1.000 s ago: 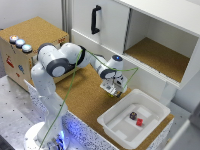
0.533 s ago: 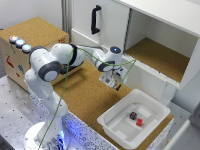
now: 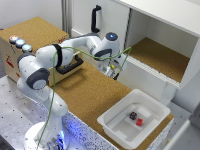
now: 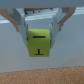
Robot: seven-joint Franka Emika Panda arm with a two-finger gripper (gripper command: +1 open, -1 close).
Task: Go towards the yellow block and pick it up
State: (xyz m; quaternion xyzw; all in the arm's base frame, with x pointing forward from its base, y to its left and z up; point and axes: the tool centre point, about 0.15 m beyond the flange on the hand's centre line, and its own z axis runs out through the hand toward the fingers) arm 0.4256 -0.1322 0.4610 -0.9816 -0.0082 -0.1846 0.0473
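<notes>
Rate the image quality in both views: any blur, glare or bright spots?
Exterior view: soft throughout, with a blue glow at the arm's base and the gripper hard to make out. Wrist view: blurry too, yet the yellow block between the fingers reads clearly, evenly lit, without glare.

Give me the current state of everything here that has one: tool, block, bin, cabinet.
tool: shut on the yellow block, raised off the counter
yellow block: held between the fingers, lifted
white bin: open-topped, holding two small pieces, one dark and one red
cabinet compartment: open, nothing visible inside
</notes>
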